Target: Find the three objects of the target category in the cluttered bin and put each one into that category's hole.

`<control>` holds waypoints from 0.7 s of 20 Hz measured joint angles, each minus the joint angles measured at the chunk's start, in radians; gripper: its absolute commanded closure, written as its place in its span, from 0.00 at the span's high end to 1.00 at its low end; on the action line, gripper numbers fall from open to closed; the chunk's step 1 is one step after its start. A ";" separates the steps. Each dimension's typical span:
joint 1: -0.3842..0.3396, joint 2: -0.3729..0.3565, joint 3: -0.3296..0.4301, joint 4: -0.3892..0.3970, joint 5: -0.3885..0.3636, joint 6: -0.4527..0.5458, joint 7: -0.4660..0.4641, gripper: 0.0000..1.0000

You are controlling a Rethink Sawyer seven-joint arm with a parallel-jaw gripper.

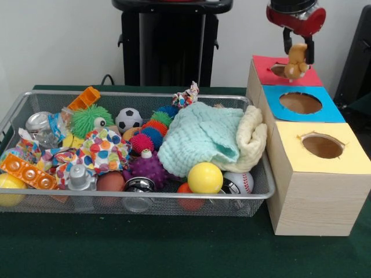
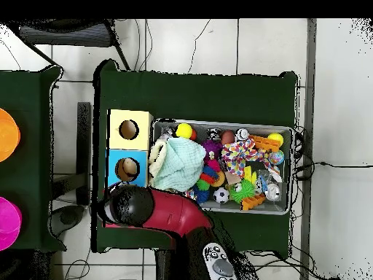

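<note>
My gripper (image 1: 297, 51) hangs at the top right of the front view, shut on a small orange-tan soft toy (image 1: 297, 62). The toy dangles just above the round hole (image 1: 278, 70) in the red panel (image 1: 264, 65) on the wood-grain box. In the overhead view the red arm (image 2: 135, 206) hides the gripper, the toy and the red panel. The wire mesh bin (image 1: 174, 197) stands left of the box, full of toys; it also shows in the overhead view (image 2: 290, 175). A pale cream-yellow soft thing (image 1: 253, 134) lies at the bin's right end.
A mint cloth (image 1: 200, 136) covers the bin's right half. Spiky balls (image 1: 149, 168), a yellow ball (image 1: 204, 177), a soccer ball (image 1: 128, 119) and a baseball (image 1: 239, 182) crowd the rest. The blue-panelled hole (image 1: 300, 103) and the yellow-panelled hole (image 1: 322, 146) lie nearer the camera.
</note>
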 measured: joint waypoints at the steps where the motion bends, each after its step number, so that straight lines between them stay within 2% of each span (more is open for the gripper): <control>1: 0.003 0.002 -0.009 -0.008 -0.005 0.008 0.000 1.00; 6: 0.022 0.026 -0.072 -0.076 -0.027 0.047 0.000 1.00; 14: 0.061 0.088 -0.118 -0.156 -0.027 0.048 0.000 1.00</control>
